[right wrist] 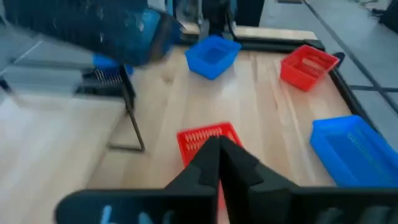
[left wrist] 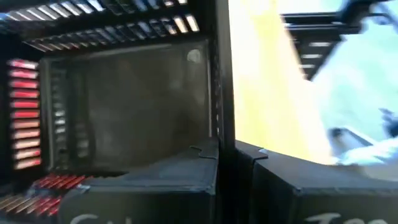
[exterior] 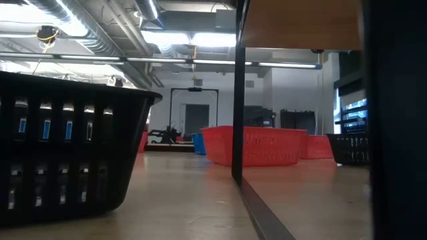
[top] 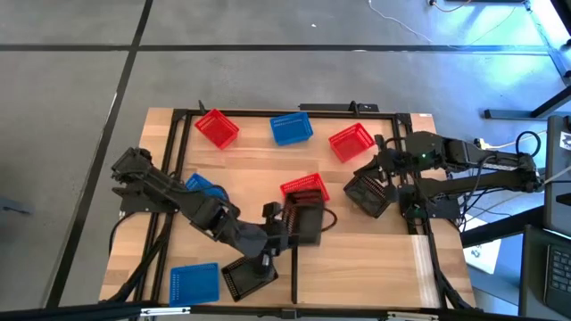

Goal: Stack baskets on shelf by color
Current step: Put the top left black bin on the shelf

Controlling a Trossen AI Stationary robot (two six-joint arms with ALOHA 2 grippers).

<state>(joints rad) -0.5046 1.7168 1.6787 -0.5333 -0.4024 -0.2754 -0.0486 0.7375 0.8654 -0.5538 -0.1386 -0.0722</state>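
Observation:
My left gripper point(top: 287, 218) is shut on a black basket point(top: 305, 221) at the table's middle, just near of a red basket point(top: 303, 186). My right gripper point(right wrist: 217, 152) is shut at the right side, above another black basket point(top: 368, 194); whether it touches that basket does not show. Red baskets point(top: 217, 127) point(top: 351, 141) and a blue basket point(top: 291, 127) rest on their bottoms along the far edge. The pale shelf panel point(top: 361, 267) with its black bar point(top: 294, 272) lies at the near right. My left gripper pinches one side wall point(left wrist: 217, 106) of the black basket, one finger inside point(left wrist: 155, 186) and one outside. The fingers slant down from the table's left. The basket is tipped with its open side toward the gripper, and the red basket shows through its lattice.
A blue basket point(top: 194, 283) and a black basket point(top: 245, 278) stand at the near edge. Another blue basket point(top: 203, 185) lies half under my left arm. A black frame rail point(top: 268, 111) rings the table, and an upright black post point(exterior: 237, 93) stands at the shelf.

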